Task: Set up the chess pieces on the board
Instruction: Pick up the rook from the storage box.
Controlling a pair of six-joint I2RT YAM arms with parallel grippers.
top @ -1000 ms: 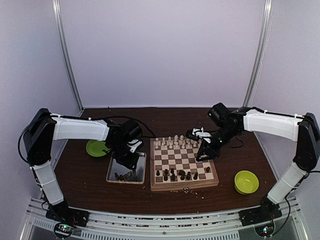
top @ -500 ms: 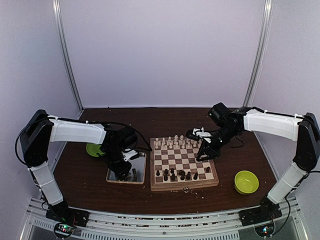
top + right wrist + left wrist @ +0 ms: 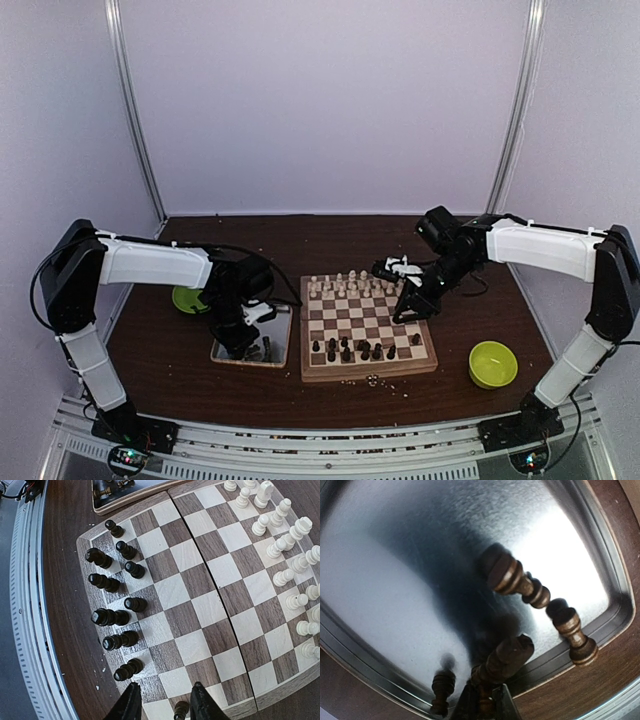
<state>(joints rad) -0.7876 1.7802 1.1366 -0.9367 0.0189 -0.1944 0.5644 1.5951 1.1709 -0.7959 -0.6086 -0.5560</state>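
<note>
In the tray [image 3: 395, 590], the left claw [image 3: 485, 706] is pinched tight on the foot of one dark piece [image 3: 505, 657]. That piece leans up and to the right out of the fingertips. Three more dark pieces are in the tray around it. A small one [image 3: 442, 690] is just left of the claw by the near rim. A fat one [image 3: 512, 577] lies on its side in the middle. The last one [image 3: 572, 635] is by the right rim. The shiny tray floor shows dark blurs under them.

From above, the tray sits on the brown table [image 3: 350, 235], just beside the left edge of the board [image 3: 365, 315]. A green bowl [image 3: 188, 298] peeks out behind the left arm.

The right claw [image 3: 165, 686] hangs low over the right edge of the board, with its two fingers apart. A lone dark pawn [image 3: 181, 711] stands in front of them, nearer one finger.

Out from there, a bunch of dark men [image 3: 107, 616] stand on the two near rows of the board. The white men [image 3: 290, 555] fill the two far rows. The squares in the middle are bare. A second bowl [image 3: 493, 363] sits on the table to the right of the board, near the front.
</note>
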